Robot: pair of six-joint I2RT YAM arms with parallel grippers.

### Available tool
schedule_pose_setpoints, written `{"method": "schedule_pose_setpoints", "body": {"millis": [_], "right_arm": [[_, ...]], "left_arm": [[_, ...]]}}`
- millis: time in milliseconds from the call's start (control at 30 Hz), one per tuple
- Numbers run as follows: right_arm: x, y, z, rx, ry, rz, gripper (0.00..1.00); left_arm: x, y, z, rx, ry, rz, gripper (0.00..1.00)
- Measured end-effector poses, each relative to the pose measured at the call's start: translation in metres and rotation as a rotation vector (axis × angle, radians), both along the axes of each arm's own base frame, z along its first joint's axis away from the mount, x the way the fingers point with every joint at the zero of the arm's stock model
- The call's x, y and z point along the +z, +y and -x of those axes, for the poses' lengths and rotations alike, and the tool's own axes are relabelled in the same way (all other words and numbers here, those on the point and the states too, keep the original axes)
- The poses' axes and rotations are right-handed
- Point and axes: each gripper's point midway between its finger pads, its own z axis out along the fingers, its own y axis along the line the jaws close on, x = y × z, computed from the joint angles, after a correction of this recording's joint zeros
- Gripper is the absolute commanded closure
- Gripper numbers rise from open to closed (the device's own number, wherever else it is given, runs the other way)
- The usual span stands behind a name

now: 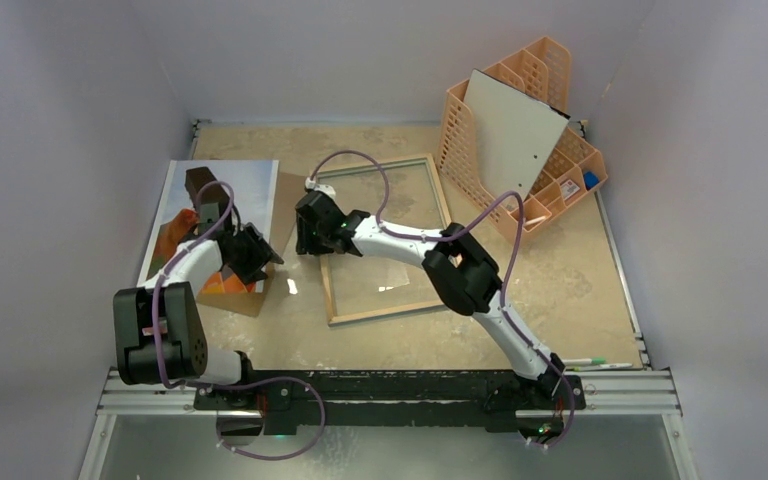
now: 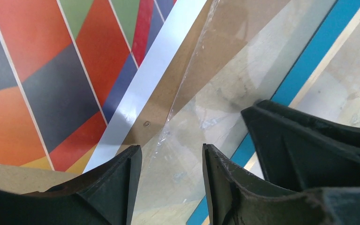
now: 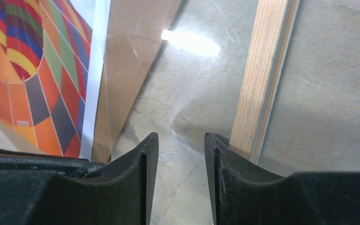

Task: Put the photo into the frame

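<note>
The photo (image 1: 210,215), a hot-air balloon print, lies at the left on a brown backing board (image 1: 282,200). The frame (image 1: 438,192) lies wood side up in the middle, with its pane over the table. Between the two, my left gripper (image 1: 276,258) and right gripper (image 1: 302,240) hang close together, low over the table. In the left wrist view the gripper (image 2: 171,147) is open, with the photo (image 2: 51,70), the backing (image 2: 168,98) and the frame's blue edge (image 2: 309,61) ahead. The right gripper (image 3: 181,136) is open over bare table, beside the frame's wooden rail (image 3: 262,79).
An orange lattice organiser (image 1: 480,170) stands at the back right, and a grey-white board (image 1: 515,130) leans in it. A clear sheet's edge (image 2: 187,75) crosses the backing. Pens (image 1: 600,363) lie at the near right edge. Walls close the table in on three sides.
</note>
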Motion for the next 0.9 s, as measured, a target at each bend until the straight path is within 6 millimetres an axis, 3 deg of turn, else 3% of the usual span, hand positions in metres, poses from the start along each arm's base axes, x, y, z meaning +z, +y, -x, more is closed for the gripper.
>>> {"method": "schedule_pose_setpoints", "body": {"millis": [167,400,900], "right_arm": [[-0.001,-0.009,-0.005,-0.028,-0.037,0.060,0.48],[-0.002,-0.008,-0.003,-0.008,-0.043,0.075,0.49],[-0.006,-0.006,-0.003,0.017,-0.004,0.032,0.50]], "left_arm": [[-0.004,-0.006,0.004,0.001,0.007,0.035,0.45],[-0.011,-0.012,0.007,0.006,-0.014,0.069,0.36],[-0.013,-0.023,0.005,0.008,-0.109,0.130,0.28]]}}
